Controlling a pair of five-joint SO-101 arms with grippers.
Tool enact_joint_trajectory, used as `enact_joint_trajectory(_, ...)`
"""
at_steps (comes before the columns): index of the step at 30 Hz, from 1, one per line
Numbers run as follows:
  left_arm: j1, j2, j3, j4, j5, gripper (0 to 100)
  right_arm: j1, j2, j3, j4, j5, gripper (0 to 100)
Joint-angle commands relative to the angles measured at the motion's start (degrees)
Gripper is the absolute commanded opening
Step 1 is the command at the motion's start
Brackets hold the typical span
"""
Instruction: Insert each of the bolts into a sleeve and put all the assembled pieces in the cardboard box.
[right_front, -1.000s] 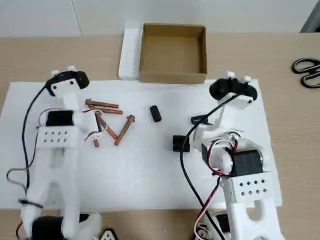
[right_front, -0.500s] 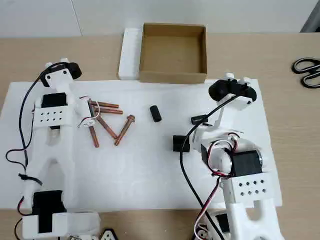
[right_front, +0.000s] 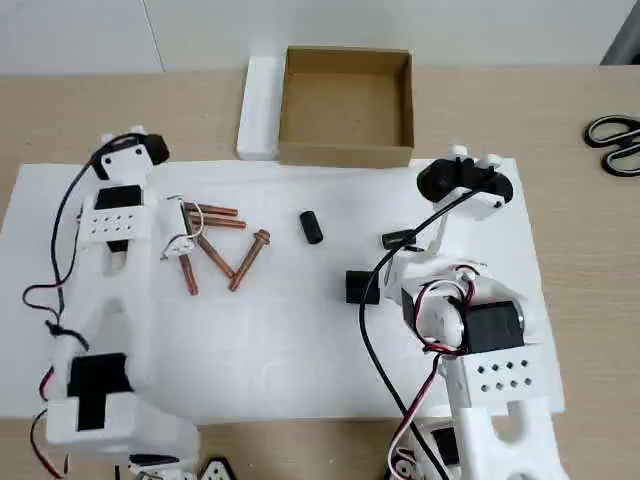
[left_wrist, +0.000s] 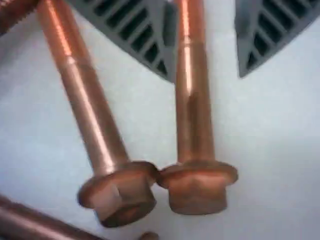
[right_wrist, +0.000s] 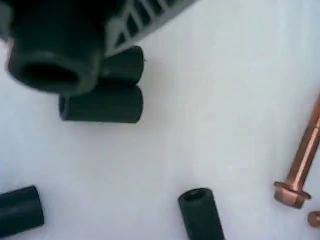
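Left wrist view | left gripper (left_wrist: 205, 76) released, astride one bolt (left_wrist: 195, 130) | right gripper (right_wrist: 75, 30) grasping sleeve (right_wrist: 50, 70)

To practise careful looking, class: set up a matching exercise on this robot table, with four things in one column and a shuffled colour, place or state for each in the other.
Things:
1. cardboard box
2. bolts
3. scissors
4. right end effector

States:
a. black handles, off the sheet
b. grips a black sleeve
c. empty
d. copper, lying on the white sheet

Pairs: 1-c, 2-d, 3-a, 4-b.
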Motion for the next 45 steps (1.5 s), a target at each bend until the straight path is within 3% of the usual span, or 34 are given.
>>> enact_joint_trajectory(1,-0.1,0.6,-2.6,-2.0,-0.5,8,0.7,-1.5,-0.4,-1.2,0.2,0.4)
enact_joint_trajectory(22,0.0,8.4,-2.7,-9.1,-0.4,8,0.7,-1.5,-0.4,-0.9,0.2,0.4)
enact_joint_trajectory(45,0.0,10.3,-5.8,-9.0,-0.4,8,0.7,-1.5,-0.4,-1.0,0.2,0.4)
